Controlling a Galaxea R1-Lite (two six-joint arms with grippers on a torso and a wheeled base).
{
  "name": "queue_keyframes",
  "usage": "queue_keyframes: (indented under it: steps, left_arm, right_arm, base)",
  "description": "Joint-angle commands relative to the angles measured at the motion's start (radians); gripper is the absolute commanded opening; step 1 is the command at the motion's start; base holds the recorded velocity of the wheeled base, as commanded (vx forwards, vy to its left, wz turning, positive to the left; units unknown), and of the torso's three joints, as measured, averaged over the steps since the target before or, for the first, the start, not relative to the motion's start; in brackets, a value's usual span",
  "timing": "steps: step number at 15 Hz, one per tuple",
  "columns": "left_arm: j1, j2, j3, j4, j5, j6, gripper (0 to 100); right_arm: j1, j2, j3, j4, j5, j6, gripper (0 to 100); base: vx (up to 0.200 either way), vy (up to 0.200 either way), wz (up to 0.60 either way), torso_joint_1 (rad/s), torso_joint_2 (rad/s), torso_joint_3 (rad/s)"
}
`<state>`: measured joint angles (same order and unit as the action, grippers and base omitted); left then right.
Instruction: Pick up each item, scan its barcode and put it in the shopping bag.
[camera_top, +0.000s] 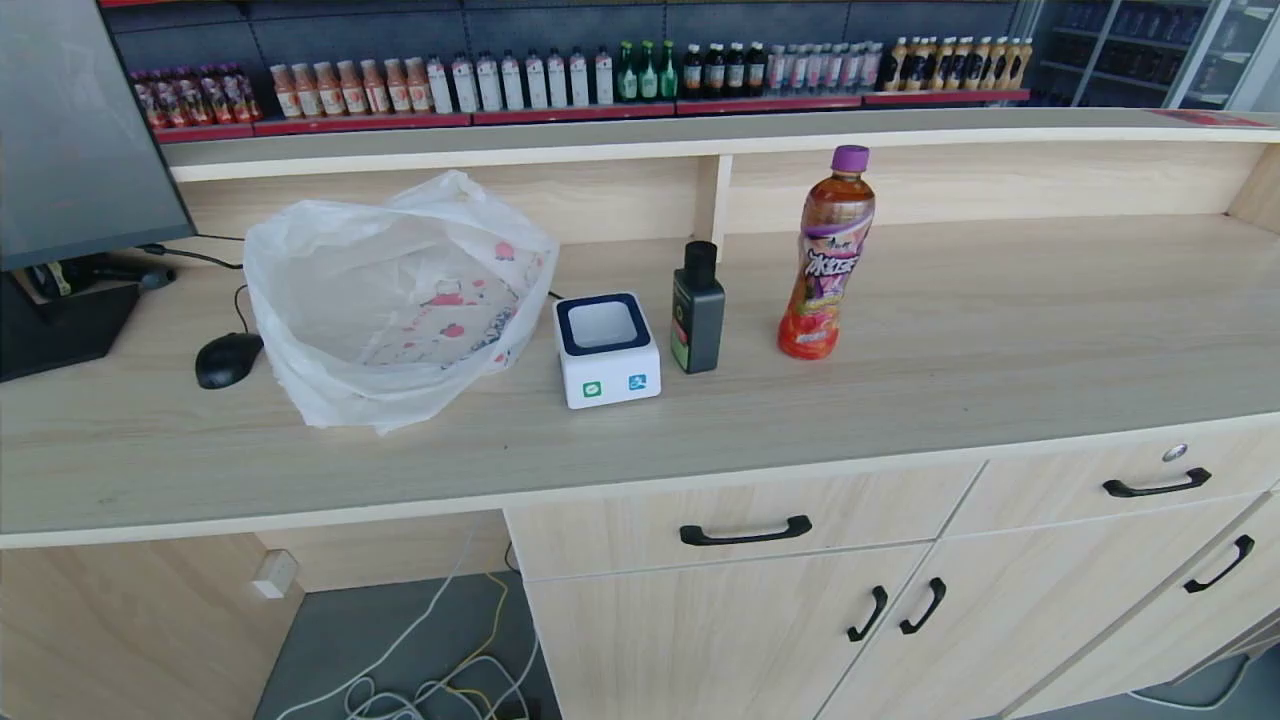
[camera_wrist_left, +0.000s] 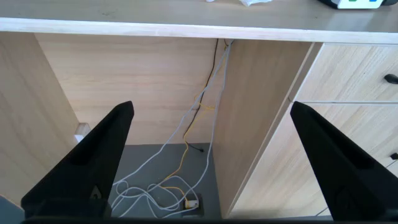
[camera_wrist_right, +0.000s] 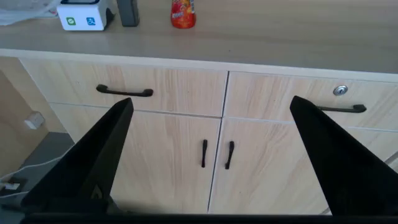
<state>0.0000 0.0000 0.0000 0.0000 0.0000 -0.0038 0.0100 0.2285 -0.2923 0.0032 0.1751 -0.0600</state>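
Wooden desk (camera_top: 1000, 330), long, with drawers and cupboard doors below. Shopping bag (camera_top: 390, 290), translucent white with red printing, standing open on the desk's left part. Tea bottle (camera_top: 826, 255), upright right of centre, purple cap, red-and-purple label bearing large white characters. Scanner (camera_top: 606, 350), white cube with dark-blue-framed window, green and blue icons on its front, just beside the bag. Dark bottle (camera_top: 697, 310), upright between scanner and tea bottle, label print too small to read. Mouse (camera_top: 228, 360), black, left of the bag. Left hand (camera_wrist_left: 211, 106) and right hand (camera_wrist_right: 211, 102), both spread wide and empty, low before the desk front.
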Motion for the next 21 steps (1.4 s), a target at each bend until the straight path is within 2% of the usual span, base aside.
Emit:
queue_keyframes:
  steps: [1, 2, 6, 13, 17, 21]
  left_arm:
    - [-0.002, 0.000, 0.000, 0.000, 0.000, -0.001, 100]
    - [0.000, 0.000, 0.000, 0.000, 0.000, -0.001, 100]
    - [0.000, 0.000, 0.000, 0.000, 0.000, -0.001, 100]
    - [0.000, 0.000, 0.000, 0.000, 0.000, -0.001, 100]
    - [-0.002, 0.000, 0.000, 0.000, 0.000, -0.001, 100]
    - [0.000, 0.000, 0.000, 0.000, 0.000, -0.001, 100]
  right_arm:
    - [0.004, 0.134, -0.036, -0.009, 0.044, -0.046, 100]
    - [0.030, 0.137, -0.022, -0.012, 0.098, -0.063, 100]
    - [0.145, 0.153, -0.031, -0.014, 0.109, -0.072, 100]
    - [0.196, 0.333, -0.146, -0.086, 0.112, -0.300, 100]
    - [0.209, 0.477, -0.168, -0.196, 0.112, -0.340, 100]
    - [0.315, 0.604, -0.165, -0.278, 0.069, -0.351, 100]
  base:
    - [0.000, 0.000, 0.00, 0.000, 0.00, 0.000]
    - [0.000, 0.000, 0.00, 0.000, 0.00, 0.000]
    - [0.000, 0.000, 0.00, 0.000, 0.00, 0.000]
    - [0.000, 0.000, 0.00, 0.000, 0.00, 0.000]
    - [0.000, 0.000, 0.00, 0.000, 0.00, 0.000]
    - [0.000, 0.000, 0.00, 0.000, 0.00, 0.000]
